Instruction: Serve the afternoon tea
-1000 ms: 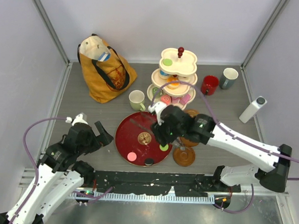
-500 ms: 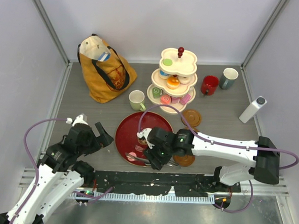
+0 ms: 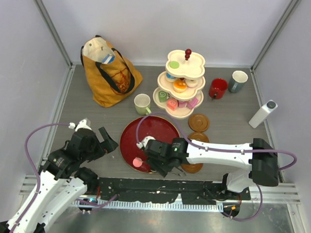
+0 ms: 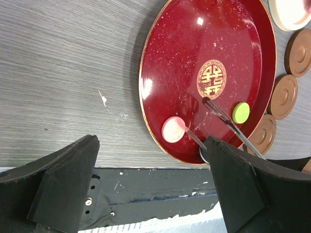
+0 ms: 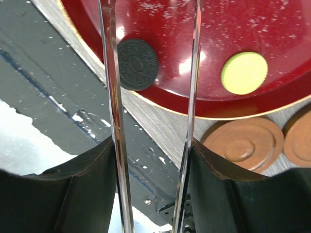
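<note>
- The right gripper has swung from the middle of the red tray to its near rim, black fingers half spread and holding metal tongs.
- The black sandwich cookie lies between them on that rim; whether they touch it is hard to judge.
- That move suggests the cookie is the next pick.
- The left gripper idles wide open and empty near the table's near-left corner.

We log left arm, right arm — white shells, black joints, lilac cables; left gripper black, right gripper fingers black.
</note>
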Robot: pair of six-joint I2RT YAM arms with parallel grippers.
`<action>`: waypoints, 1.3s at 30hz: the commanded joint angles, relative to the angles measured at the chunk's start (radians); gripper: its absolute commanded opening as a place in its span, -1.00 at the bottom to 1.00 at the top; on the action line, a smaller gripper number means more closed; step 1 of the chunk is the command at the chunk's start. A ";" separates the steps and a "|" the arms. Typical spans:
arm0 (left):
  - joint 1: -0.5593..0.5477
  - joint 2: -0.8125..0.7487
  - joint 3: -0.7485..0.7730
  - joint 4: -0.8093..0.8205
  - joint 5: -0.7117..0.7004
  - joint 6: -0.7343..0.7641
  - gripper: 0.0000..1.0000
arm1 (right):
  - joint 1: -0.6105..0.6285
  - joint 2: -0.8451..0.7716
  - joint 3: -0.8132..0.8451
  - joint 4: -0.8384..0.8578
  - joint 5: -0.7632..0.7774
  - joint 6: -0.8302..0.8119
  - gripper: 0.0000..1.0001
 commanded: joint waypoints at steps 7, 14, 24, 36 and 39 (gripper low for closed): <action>0.004 -0.011 -0.002 0.007 0.004 -0.012 0.99 | 0.004 0.019 0.074 -0.097 0.211 0.043 0.16; 0.004 -0.014 -0.002 0.006 0.004 -0.012 0.99 | 0.004 -0.018 0.075 -0.053 0.155 0.022 0.16; 0.005 -0.005 -0.003 0.012 0.004 -0.010 0.99 | 0.024 -0.043 0.061 0.041 -0.033 -0.017 0.17; 0.005 -0.014 -0.008 0.013 0.006 -0.010 0.99 | 0.076 0.080 0.112 0.021 0.014 0.024 0.17; 0.004 -0.015 -0.006 0.012 0.006 -0.010 0.99 | 0.078 0.085 0.106 -0.005 0.035 0.043 0.17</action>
